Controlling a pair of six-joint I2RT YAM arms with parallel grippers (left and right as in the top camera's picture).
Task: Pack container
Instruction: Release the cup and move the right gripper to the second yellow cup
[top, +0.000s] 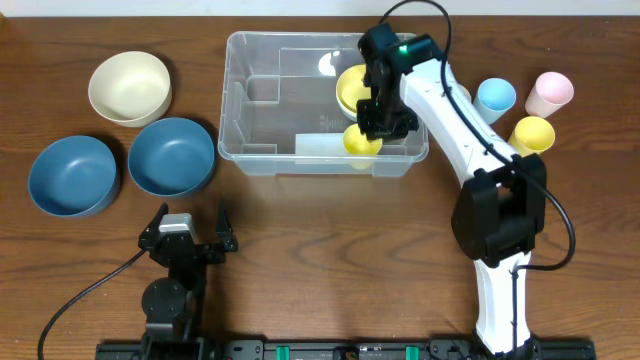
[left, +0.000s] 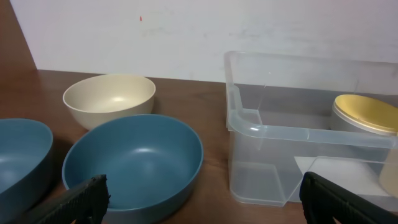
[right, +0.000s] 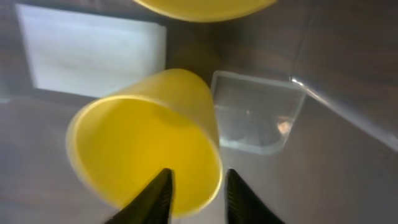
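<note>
The clear container (top: 232, 100) stands at the back middle and shows in the left wrist view (left: 273, 132). Inside it are a yellow bowl (top: 350, 88) and a yellow cup (top: 362, 141). My right gripper (top: 378, 122) is down inside the container. In the right wrist view its fingers (right: 198, 180) straddle the rim of the yellow cup (right: 143, 137), one inside and one outside, with a gap between them. I cannot tell whether the cup rests on the floor. My left gripper (top: 190, 232) is wide open and empty near the front edge (left: 202, 199).
A cream bowl (top: 129, 87) and two blue bowls (top: 73, 176) (top: 172, 155) sit left of the container. A blue cup (top: 496, 96), a pink cup (top: 549, 93) and another yellow cup (top: 533, 133) stand to its right. A white label (right: 93, 56) lies on the container floor.
</note>
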